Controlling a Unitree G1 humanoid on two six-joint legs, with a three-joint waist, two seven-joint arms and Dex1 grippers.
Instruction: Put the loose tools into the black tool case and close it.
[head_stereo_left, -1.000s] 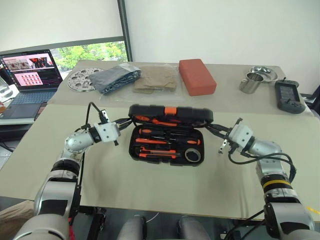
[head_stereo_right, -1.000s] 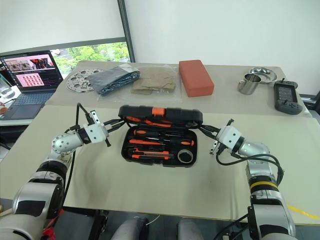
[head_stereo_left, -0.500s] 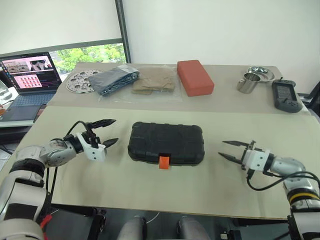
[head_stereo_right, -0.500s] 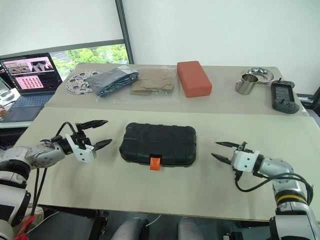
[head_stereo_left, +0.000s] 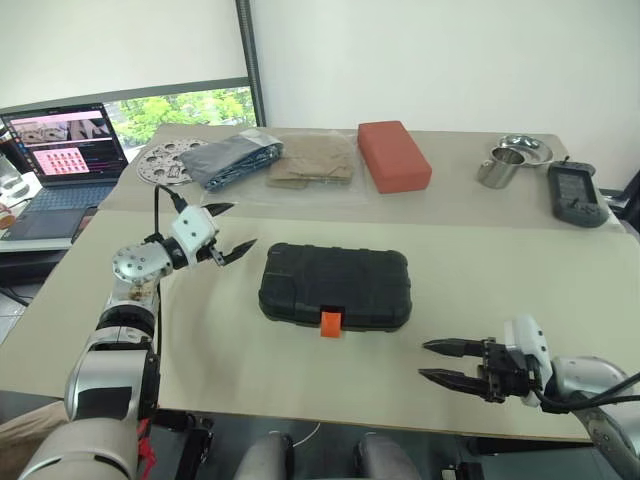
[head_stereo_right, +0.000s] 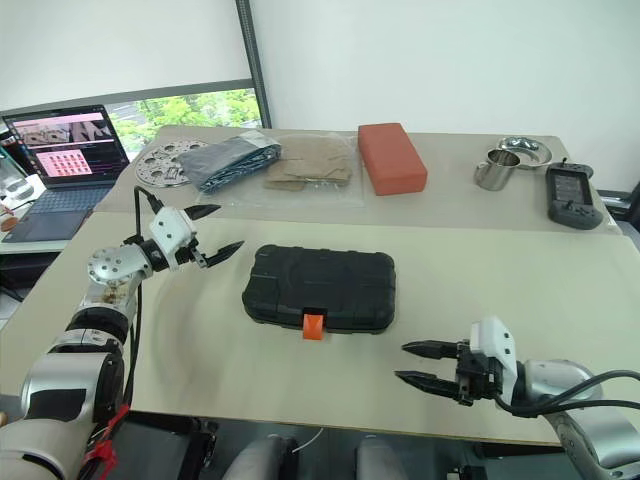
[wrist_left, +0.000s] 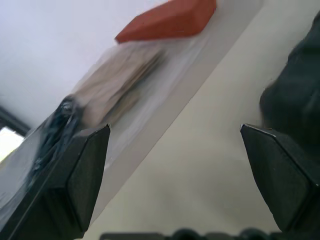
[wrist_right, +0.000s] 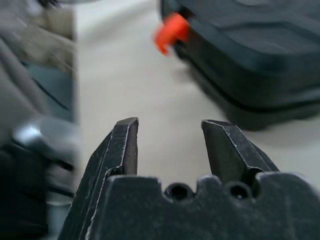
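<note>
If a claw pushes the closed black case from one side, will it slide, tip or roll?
The case lies flat and low on the table, so it would probably slide, not tip. Its rounded corners may let it turn if pushed off-centre. The moulded shell looks stiff. The orange latch sticks out and may catch.

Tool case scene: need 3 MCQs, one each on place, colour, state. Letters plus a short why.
1. Where is the red-orange block?
A. far table, behind the case
B. on the case lid
C. beside the right gripper

2. What colour is the case's latch?
A. silver
B. orange
C. blue

3. What state is the black tool case in?
A. lid up
B. lid shut
C. on its side

A: red-orange block lies beyond the black tool case.
B: orange latch on the front edge.
B: lid flat, left gripper and right gripper both apart from it, fingers open.
</note>
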